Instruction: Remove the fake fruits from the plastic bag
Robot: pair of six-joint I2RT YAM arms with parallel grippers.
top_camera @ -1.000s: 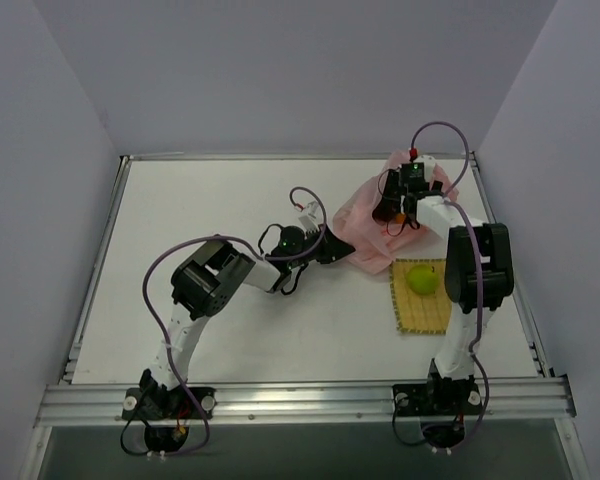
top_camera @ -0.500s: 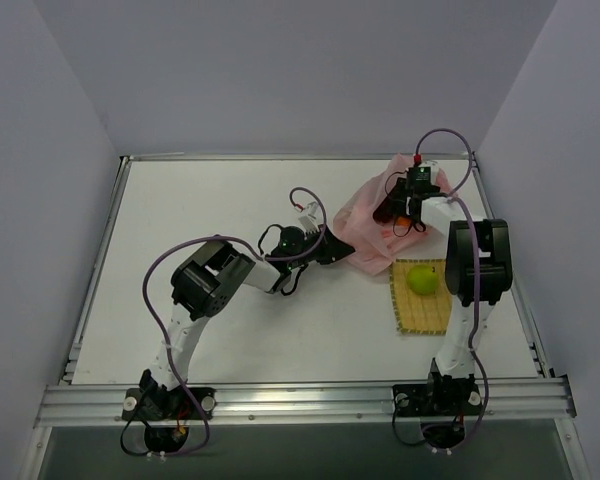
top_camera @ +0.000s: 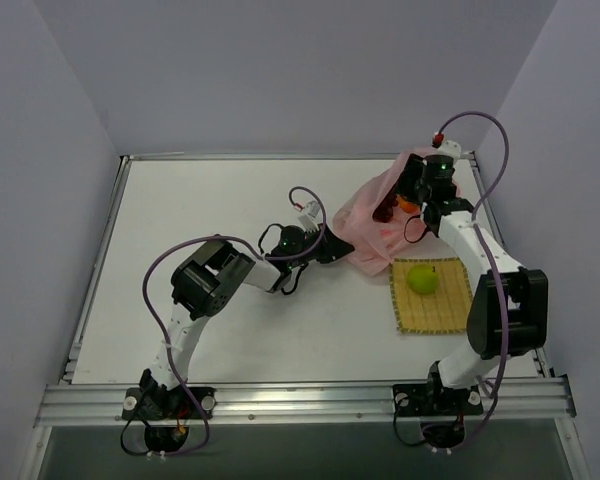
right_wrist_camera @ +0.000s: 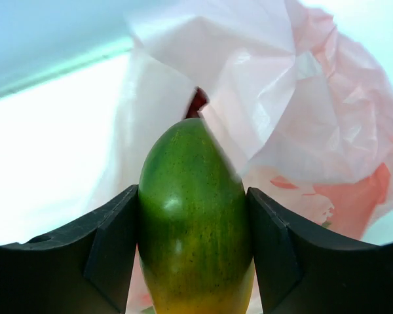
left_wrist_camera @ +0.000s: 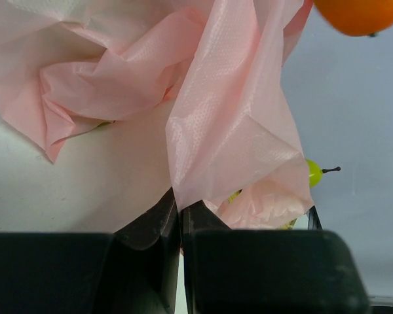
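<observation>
The pink plastic bag lies crumpled at the back right of the table. My left gripper is shut on its near edge, the film pinched between the jaws in the left wrist view. My right gripper is shut on the orange-green mango and holds it above the bag's mouth; its orange end shows in the left wrist view. The green apple sits on the yellow mat. A dark red bit of fruit shows inside the bag.
The right wall stands close beside the bag and mat. A metal rail runs along the table's near edge. A yellow-green fruit with a stem peeks out behind the bag in the left wrist view.
My right arm has swung outward to the right and lifted, carrying the mango up from the bag. My left gripper has kept its hold on the bag's edge.
</observation>
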